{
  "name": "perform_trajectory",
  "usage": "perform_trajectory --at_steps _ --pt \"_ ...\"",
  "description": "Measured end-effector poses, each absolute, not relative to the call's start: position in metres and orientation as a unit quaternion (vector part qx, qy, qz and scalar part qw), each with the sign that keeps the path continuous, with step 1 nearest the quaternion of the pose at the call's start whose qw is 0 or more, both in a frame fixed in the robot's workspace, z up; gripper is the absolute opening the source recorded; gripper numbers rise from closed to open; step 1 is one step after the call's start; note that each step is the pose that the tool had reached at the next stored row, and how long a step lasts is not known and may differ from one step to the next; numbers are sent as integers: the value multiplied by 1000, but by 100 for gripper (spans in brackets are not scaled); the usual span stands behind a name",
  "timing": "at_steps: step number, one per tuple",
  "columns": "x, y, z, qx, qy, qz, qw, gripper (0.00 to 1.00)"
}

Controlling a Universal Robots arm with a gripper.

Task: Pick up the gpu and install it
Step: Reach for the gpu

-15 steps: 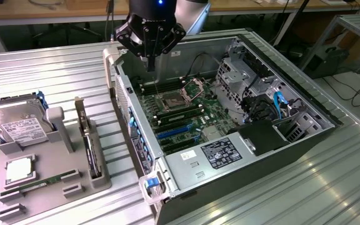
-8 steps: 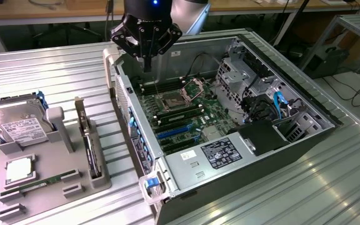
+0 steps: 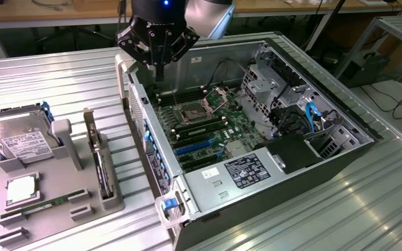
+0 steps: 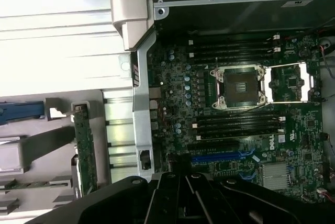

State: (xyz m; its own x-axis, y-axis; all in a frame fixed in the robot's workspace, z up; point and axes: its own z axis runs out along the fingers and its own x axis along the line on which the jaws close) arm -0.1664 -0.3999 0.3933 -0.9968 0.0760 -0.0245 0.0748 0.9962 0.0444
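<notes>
Exterior view: the gpu (image 3: 100, 159) stands on edge in a slot of the grey holder (image 3: 47, 222) at the exterior view's left. Its long axis runs far to near, with the pale bracket at the far end. A hard drive (image 3: 19, 138) and memory stick (image 3: 44, 203) share that holder. The gripper (image 3: 159, 73), fingers pressed together and holding nothing, hangs over the far left corner of the open computer case (image 3: 257, 209).

Wrist view: the gpu (image 4: 84, 150) shows edge-on as a narrow green strip outside the case wall, and inside lies the motherboard's processor socket (image 4: 238, 85).

The gpu (image 3: 102, 170) is a thin dark card standing upright on its long edge in a slot of the grey holder (image 3: 61, 180). Its pale metal bracket (image 3: 87, 125) is at the end farther from the exterior camera. It sits just beside the open computer case (image 3: 215, 219), apart from it and untouched.
</notes>
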Motion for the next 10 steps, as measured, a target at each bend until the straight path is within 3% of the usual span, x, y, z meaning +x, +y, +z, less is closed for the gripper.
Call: perform_trajectory --at_steps 10 --pt "-179 -404 393 25 999 22 13 11"
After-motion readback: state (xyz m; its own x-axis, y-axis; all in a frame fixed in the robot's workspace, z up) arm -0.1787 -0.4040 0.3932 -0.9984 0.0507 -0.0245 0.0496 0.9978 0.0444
